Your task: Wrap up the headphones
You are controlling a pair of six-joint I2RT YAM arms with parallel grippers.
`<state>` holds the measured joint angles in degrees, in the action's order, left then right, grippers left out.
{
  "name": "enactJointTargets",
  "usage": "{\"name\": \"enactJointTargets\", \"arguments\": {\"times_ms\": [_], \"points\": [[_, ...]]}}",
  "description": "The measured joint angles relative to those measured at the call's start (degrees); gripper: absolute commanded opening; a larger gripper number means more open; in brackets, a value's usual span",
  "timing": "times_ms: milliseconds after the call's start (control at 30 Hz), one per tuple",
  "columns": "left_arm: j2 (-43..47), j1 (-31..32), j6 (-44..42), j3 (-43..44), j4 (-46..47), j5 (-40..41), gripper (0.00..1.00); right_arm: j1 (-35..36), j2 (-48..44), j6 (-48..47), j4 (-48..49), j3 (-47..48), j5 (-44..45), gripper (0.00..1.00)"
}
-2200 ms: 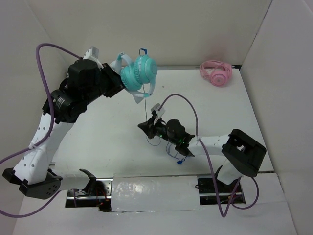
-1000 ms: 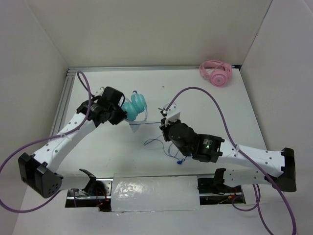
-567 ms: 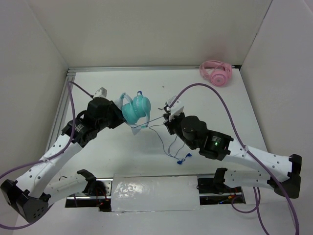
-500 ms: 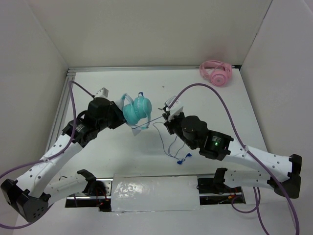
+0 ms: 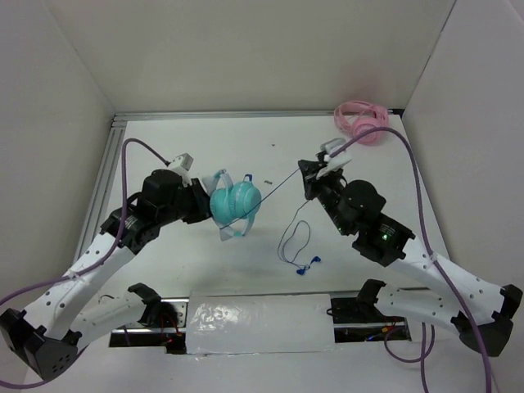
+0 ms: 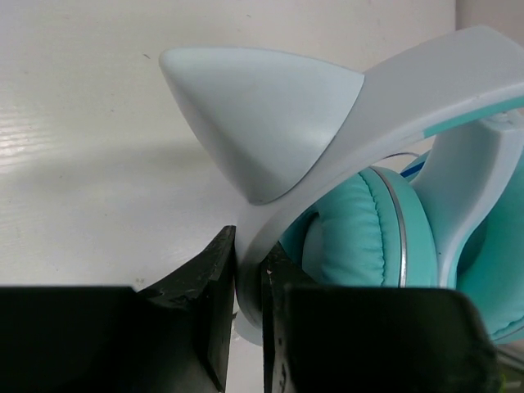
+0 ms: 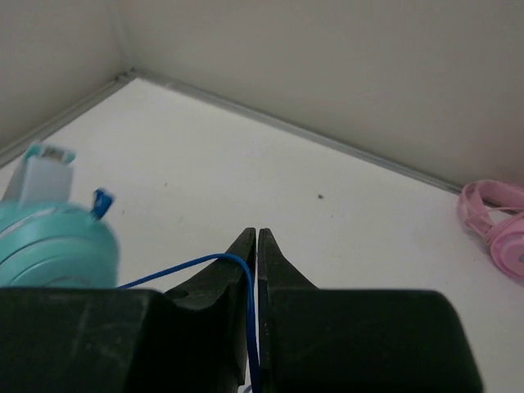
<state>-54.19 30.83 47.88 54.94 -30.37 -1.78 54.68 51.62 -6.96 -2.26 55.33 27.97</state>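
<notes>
Two raised grippers (image 5: 210,214) (image 5: 304,173) stretch cable (image 5: 282,182) taut from headphones (image 5: 237,201).

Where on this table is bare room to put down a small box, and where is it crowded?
Bare table lies along the back wall, from the left rail to the pink headphones. A smaller patch lies nearer than the headphones, left of the plug. The middle is crowded: the cable runs from the headphones to the right gripper, then loops to the plug.

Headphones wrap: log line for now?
left gripper shut on headphones at headband | right gripper shut on cable | cable stretched between grippers | plug on table
</notes>
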Motion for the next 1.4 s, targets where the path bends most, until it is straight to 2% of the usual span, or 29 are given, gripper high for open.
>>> {"name": "enactJointTargets", "arguments": {"times_ms": [100,167,300,433,567,800,933,1133,1400], "points": [[2.8,-0.2,-1.9,-0.8,0.8,-5.2,0.00,-5.7,-2.6,2.5,3.8,-2.7,-1.6,0.09],[4.6,-0.2,-2.9,-0.8,2.1,-8.8,0.00,-9.9,-3.1,4.4,6.1,-4.4,-3.5,0.00],[7.5,-0.3,-3.0,-0.8,5.7,-14.9,0.00,-16.7,-1.6,8.3,9.0,-7.3,-9.8,0.00],[8.5,-0.4,-3.1,-0.8,8.1,-19.9,0.00,-20.2,1.7,10.2,12.6,-8.7,-16.6,0.00],[8.6,-0.4,-3.2,-0.8,8.0,-21.9,0.00,-20.6,2.5,10.8,15.4,-10.0,-20.4,0.00],[5.4,-0.3,-1.8,-0.9,3.4,-14.4,0.00,-21.1,-8.7,10.2,16.3,-11.5,-23.0,0.00],[0.0,-0.1,-0.1,-2.1,2.0,-9.9,0.00,-21.2,-11.3,9.2,15.2,-7.7,-26.3,0.00],[-3.7,2.7,2.1,-2.3,-0.7,-3.6,0.00,-21.1,-4.7,8.2,12.6,-0.2,-31.5,0.00],[-5.7,5.9,3.5,-2.0,-4.7,2.5,0.00,-21.1,6.8,6.9,8.9,8.4,-32.6,0.00]]}}
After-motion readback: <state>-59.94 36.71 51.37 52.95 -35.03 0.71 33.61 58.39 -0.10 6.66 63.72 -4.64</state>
